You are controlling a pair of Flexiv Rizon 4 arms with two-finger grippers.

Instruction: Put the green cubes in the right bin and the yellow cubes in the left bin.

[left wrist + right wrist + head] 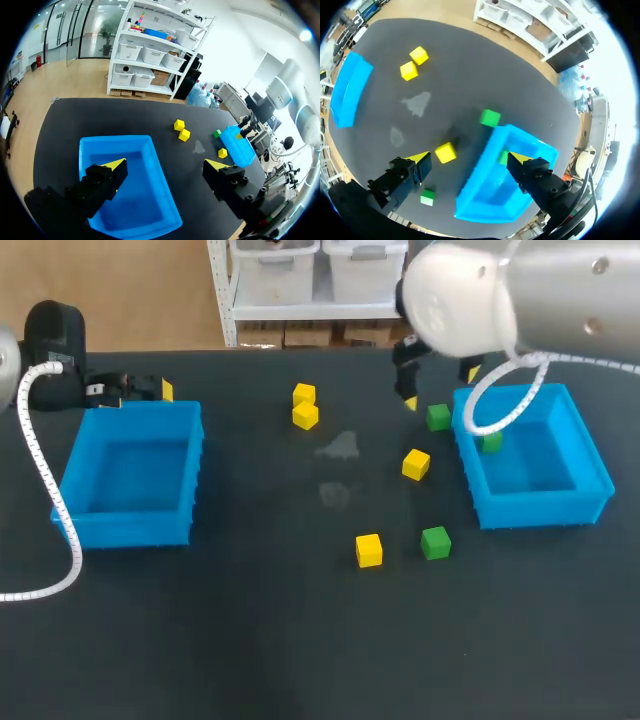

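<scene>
The left bin (130, 525) is blue and holds nothing I can see. One green cube (490, 443) lies inside the blue right bin (540, 508). My right gripper (440, 386) hangs open above that bin's back-left corner, nothing between its fingers; in the right wrist view the cube (503, 157) shows beside one fingertip (520, 159). Two more green cubes (438, 418) (435, 542) lie on the table. Yellow cubes sit as a pair (304, 394) (305, 416) at the back, with one (416, 464) near the right bin and one (369, 550) toward the front. My left gripper (165, 165) stands open over the left bin (135, 195).
The table top (300, 640) is dark, with pale smudges (340, 448) in the middle. A white cable (45, 480) loops from my left arm down past the left bin. Free room lies along the front of the table.
</scene>
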